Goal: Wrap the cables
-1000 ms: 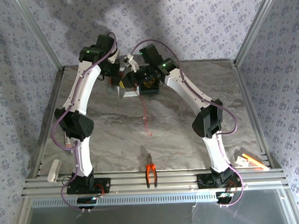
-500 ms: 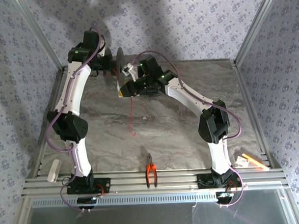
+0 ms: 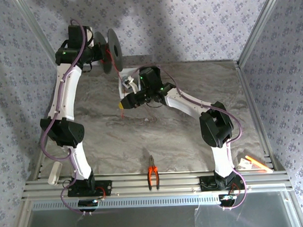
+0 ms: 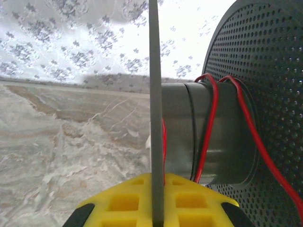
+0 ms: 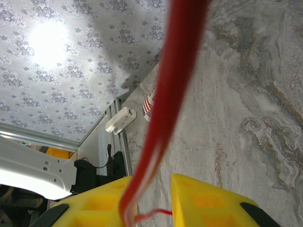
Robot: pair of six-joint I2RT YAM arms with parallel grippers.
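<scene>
Cables [image 4: 205, 127] loop round spool [image 4: 265, 71]; white packet [image 5: 148, 106] red print prob. unreadable.

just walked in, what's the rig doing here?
It is winding wire onto a spool. The left gripper is clamped on one flange of the black spool and holds it up off the table near the back wall. A couple of turns of the red wire sit on the hub. The right gripper is lower, over the table, jaws slightly apart with the wire running between them.
</scene>
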